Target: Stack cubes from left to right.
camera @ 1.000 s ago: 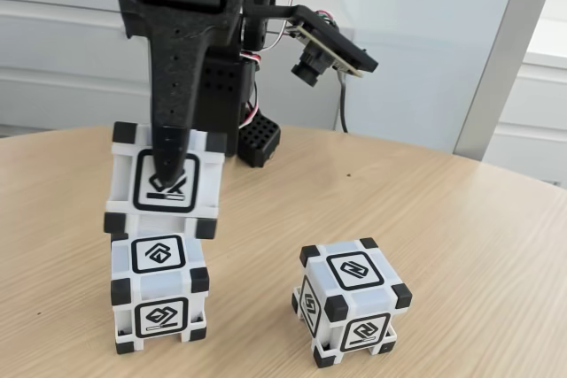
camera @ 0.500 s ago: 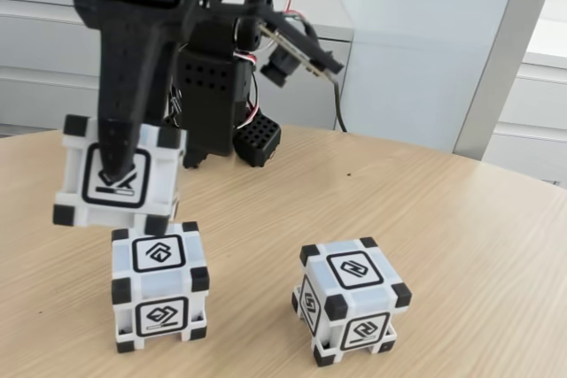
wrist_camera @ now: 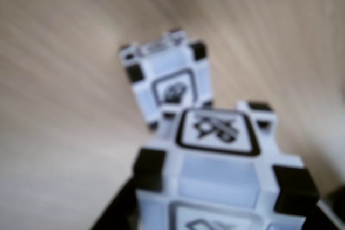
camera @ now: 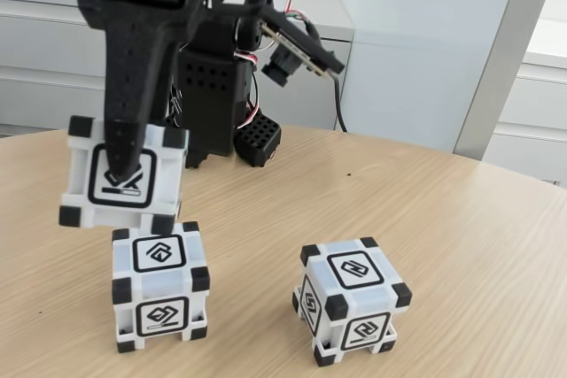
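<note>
My black gripper is shut on a white cube with black corners and holds it in the air, slightly tilted. The held cube hangs just above and to the left of a second cube standing on the table at the lower left of the fixed view. Whether they touch I cannot tell. A third cube stands apart to the right. In the blurred wrist view the held cube fills the bottom, with a cube on the table beyond it.
The round wooden table has bare surface to the right and behind the cubes. The arm's black base stands at the back, and the wrist camera juts out to its right. White cabinets lie beyond the table edge.
The gripper carried the held cube to the left, off its spot over the lower-left cube. In the last half second it barely shifted. Both table cubes stayed put.
</note>
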Robot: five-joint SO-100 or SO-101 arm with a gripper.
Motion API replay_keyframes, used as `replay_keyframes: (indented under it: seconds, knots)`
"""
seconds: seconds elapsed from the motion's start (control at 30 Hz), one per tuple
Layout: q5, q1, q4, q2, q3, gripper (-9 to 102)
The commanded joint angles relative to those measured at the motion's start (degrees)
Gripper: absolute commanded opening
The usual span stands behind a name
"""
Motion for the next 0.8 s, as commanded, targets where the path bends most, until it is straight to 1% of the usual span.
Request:
replay_keyframes:
  seconds: [0.0, 0.17, 0.3, 0.57, 0.6, 0.7, 0.77]
  knots:
    - [-1.2, -0.4, 0.1, 0.2, -2.1, 0]
    - [-3.3, -1.5, 0.0, 0.2, 0.4, 0]
    - [-2.0, -4.2, 0.0, 0.3, 2.2, 0]
    - [-1.8, -4.5, -0.1, 0.3, 2.3, 0]
    - [-1.8, -4.5, -0.1, 0.3, 2.3, 2]
    - [-1.9, -4.5, 0.0, 0.4, 2.3, 18]
    - [-1.9, -4.5, 0.0, 0.6, 2.3, 23]
